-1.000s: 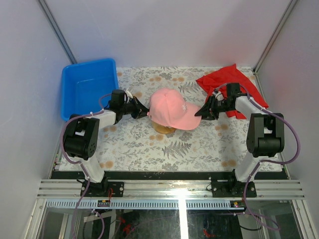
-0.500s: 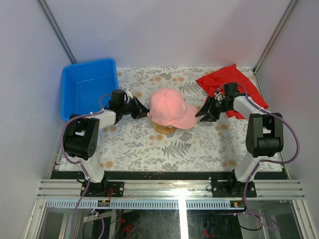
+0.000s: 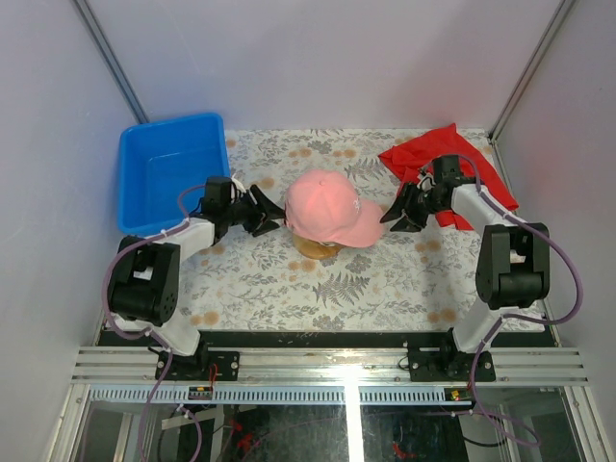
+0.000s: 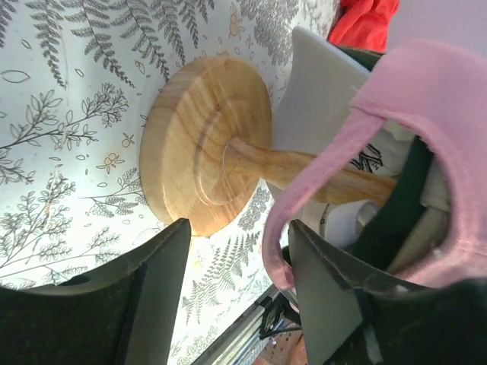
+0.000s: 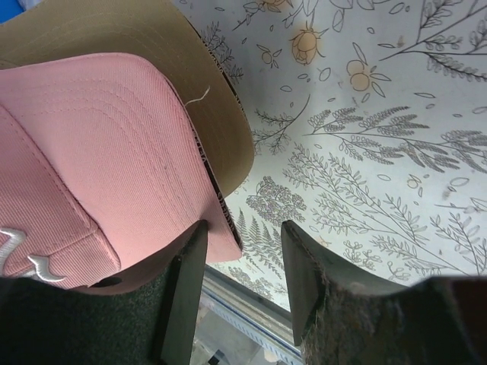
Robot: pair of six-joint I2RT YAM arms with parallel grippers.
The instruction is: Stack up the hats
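Observation:
The hats sit stacked on a wooden stand (image 3: 316, 248) at the table's middle, with the pink hat (image 3: 325, 204) on top. My left gripper (image 3: 273, 218) is open just left of the stack's back. From below, the left wrist view shows the stand's base (image 4: 199, 144), a white hat (image 4: 319, 99), a dark green hat (image 4: 399, 209) and the pink back strap (image 4: 304, 201) close to my open left gripper (image 4: 238, 262). My right gripper (image 3: 389, 215) is open at the brim's tip. The pink brim (image 5: 114, 167) lies over a tan brim (image 5: 144, 30), its edge reaching between the fingers of the right gripper (image 5: 243, 255).
A blue bin (image 3: 166, 173) stands at the back left, behind my left arm. A red cloth (image 3: 435, 152) lies crumpled at the back right, under my right arm, and shows at the top edge as red cloth (image 4: 369, 19). The table carries a leaf-patterned cover (image 3: 366, 284).
My left gripper has opened and let go of the back of the pink hat, and its arm has drawn back left. My right gripper has opened wider at the brim.

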